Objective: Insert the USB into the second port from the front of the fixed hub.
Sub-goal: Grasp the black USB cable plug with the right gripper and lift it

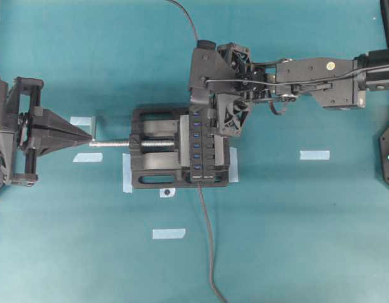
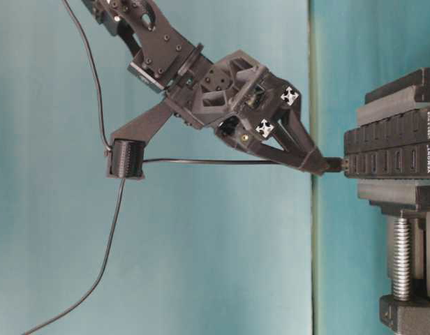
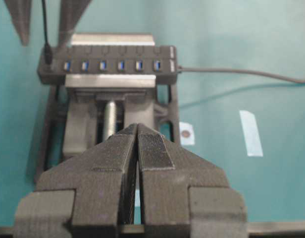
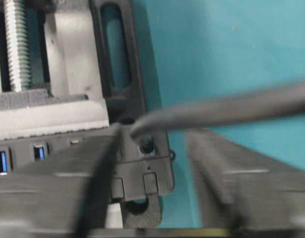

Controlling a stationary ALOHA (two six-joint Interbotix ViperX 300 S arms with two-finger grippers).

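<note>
usb [image 2: 334, 165] sits at the far end of the fixed hub [image 1: 202, 146], its black plug at the end port in the left wrist view, thin cable running away from it. the right pincer [image 2: 314, 162] has its fingertips apart on either side of the plug, not gripping it. the hub is clamped in a black vise [image 1: 158, 155] on the teal counter [image 1: 295, 221]. the left pincer [image 3: 136, 144] is closed, empty, near the vise screw
</note>
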